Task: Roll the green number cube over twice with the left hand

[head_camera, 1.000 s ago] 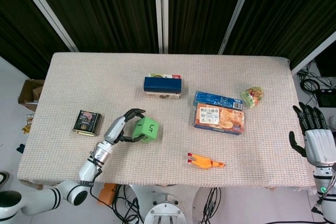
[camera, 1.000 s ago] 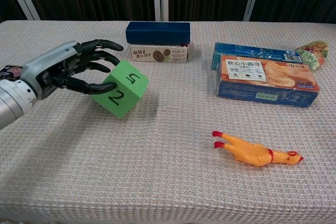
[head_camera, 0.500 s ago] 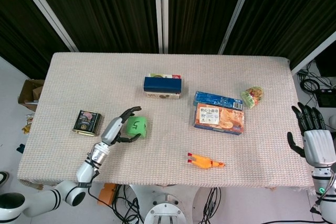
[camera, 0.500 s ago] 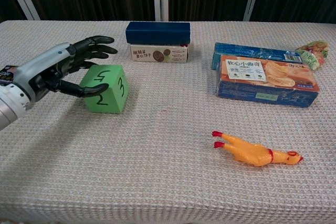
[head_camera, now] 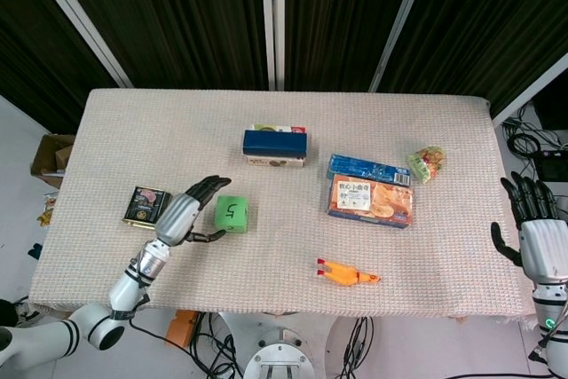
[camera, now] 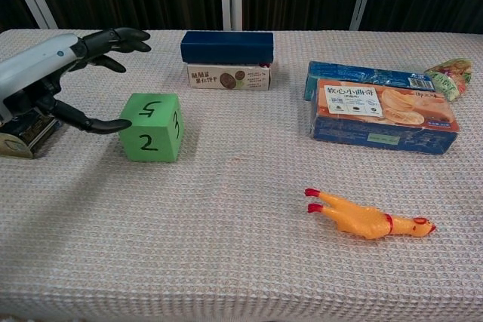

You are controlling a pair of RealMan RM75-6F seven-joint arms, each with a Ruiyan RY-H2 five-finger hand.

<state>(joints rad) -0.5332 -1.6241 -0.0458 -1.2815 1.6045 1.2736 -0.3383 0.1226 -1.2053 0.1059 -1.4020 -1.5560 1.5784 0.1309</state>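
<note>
Green cube (camera: pixel 151 127) sits flat on the woven tablecloth (camera: pixel 226 246) just past the left hand's fingertips, 5 on top and 2 on the front face, with a 3 on the side away from the hand. Left hand (camera: pixel 47 81) is spread open and holding nothing; the thumb tip looks like it's right at the cube's near side, maybe just touching, can't quite tell. Behind the hand's wrist there's a small dark tin (head_camera: pixel 147 207). Right hand (head_camera: pixel 540 235) hangs way off at the right table edge, fingers apart, empty.

My guess is this is the gap between rolls, cube settled and the hand free of it. For another roll it'd need to get fingers back onto a face and tip it over an edge, pushing away from the tin so the cube has room to land square
</note>
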